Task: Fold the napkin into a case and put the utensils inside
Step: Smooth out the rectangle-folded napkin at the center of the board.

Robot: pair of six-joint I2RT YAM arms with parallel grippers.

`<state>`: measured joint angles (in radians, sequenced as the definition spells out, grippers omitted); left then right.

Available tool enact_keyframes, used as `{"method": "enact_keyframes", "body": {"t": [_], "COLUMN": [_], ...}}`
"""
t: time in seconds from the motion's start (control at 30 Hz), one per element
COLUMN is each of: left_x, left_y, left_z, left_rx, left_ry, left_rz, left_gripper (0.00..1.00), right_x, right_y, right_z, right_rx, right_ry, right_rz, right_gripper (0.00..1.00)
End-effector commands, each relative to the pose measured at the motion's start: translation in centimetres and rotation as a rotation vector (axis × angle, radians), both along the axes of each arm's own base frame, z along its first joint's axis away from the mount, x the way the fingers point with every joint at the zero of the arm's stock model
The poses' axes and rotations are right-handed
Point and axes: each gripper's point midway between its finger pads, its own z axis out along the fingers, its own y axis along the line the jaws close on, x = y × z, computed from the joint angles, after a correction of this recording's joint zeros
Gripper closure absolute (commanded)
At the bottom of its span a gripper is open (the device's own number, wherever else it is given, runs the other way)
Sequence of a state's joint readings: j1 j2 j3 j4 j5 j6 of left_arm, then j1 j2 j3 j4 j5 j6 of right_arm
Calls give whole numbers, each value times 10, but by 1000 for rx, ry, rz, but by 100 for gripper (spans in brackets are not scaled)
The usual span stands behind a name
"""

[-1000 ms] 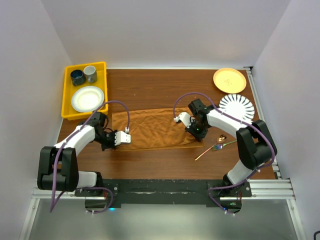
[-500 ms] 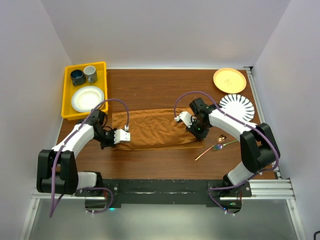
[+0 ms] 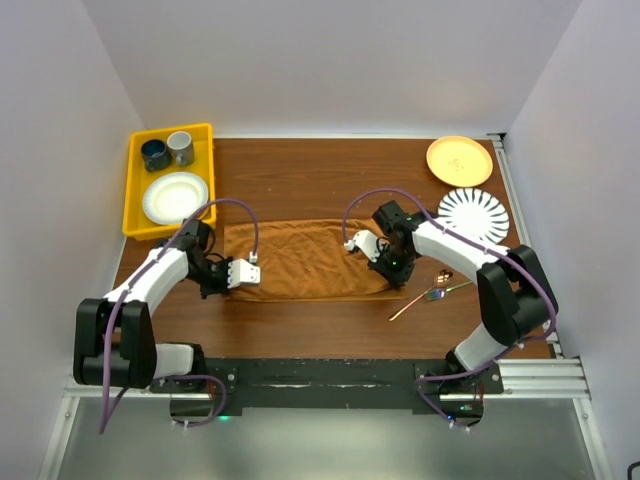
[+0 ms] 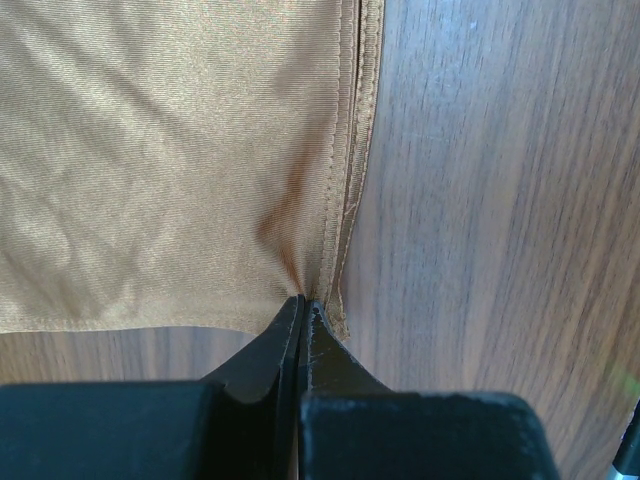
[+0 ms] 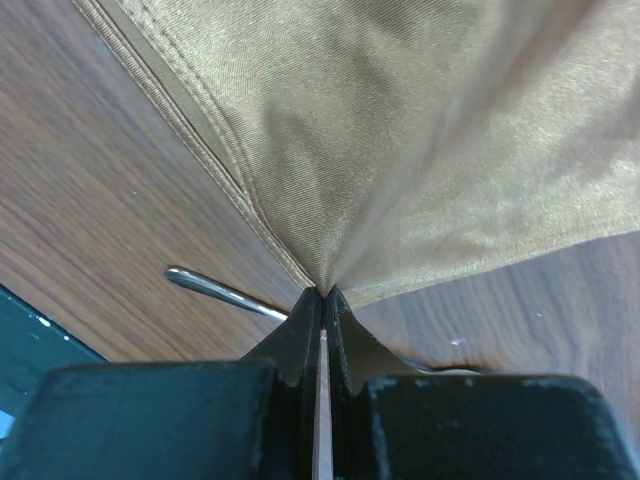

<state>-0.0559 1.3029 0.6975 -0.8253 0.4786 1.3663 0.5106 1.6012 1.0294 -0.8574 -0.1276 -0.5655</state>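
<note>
Presently, the napkin [image 3: 310,262] lies as a long flattened band across the middle of the counter [image 3: 330,175], running from 9 to 3 o'clock. It appears doubled over, to judge by the paired hems in the left wrist view. Left gripper [image 4: 303,305]: pressed together, pinching the band's stitched hem at the near corner of its 9 o'clock end, with the cloth puckering toward the tips. Right gripper [image 5: 322,293]: likewise closed, pinching the edge at the 3 o'clock end, with the cloth fanning away from the nip in taut creases. The utensils [image 3: 435,292] lie loose on bare wood at about 4 o'clock of the napkin, just beyond the right gripper and apart from the cloth (count not legible). Assessment: the folding step is in hand; no case is formed and nothing has been inserted. The next move likely calls for both arms to carry their pinched ends level and in step, so the fold lands square, and then release. Uneven travel would skew the pocket.
</note>
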Motion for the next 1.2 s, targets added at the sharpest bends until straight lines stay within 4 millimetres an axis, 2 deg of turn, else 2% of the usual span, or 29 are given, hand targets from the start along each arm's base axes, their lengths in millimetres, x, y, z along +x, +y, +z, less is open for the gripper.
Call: {"method": "enact_keyframes", "body": {"t": [0.0, 0.17, 0.37, 0.43, 0.6, 0.83, 0.93, 1.0, 1.03, 1.07, 1.13, 1.17], "left_x": [0, 0, 2, 2, 2, 1, -1, -3, -3, -3, -3, -2], "left_y": [-1, -1, -2, -2, -3, -4, -3, -2, -1, -1, -1, -2], "left_z": [-3, -3, 0, 1, 1, 0, -1, 0, 1, 4, 13, 17], "left_rx": [0, 3, -4, -7, -10, -15, -12, -7, -2, -4, -28, -43], "left_ry": [-6, -6, -17, -19, -16, -14, -8, -4, -6, -9, 4, 4], "left_rz": [-21, -21, -15, -16, -14, -15, -20, -26, -25, -21, -15, -12], "left_gripper": [99, 99, 99, 99, 99, 99, 94, 90, 82, 78, 67, 66], "right_x": [-13, -16, -14, -16, -28, -33, -32, -33, -32, -30, -32, -28], "right_y": [0, -6, -1, 0, -1, 0, 1, 2, 3, 4, 6, 8], "right_z": [-9, -7, 14, 15, 4, -11, -20, -24, -23, -21, -13, -7], "right_rx": [-9, -34, -4, 1, 0, -20, -38, -42, -41, -39, -24, -16], "right_ry": [57, 56, 42, 51, 104, 132, 141, 150, 151, 146, 149, 133], "right_rz": [26, 34, 41, 43, 40, 51, 61, 62, 59, 61, 66, 67], "right_gripper": [100, 100, 100, 100, 100, 100, 89, 77, 72, 63, 56, 55]}}
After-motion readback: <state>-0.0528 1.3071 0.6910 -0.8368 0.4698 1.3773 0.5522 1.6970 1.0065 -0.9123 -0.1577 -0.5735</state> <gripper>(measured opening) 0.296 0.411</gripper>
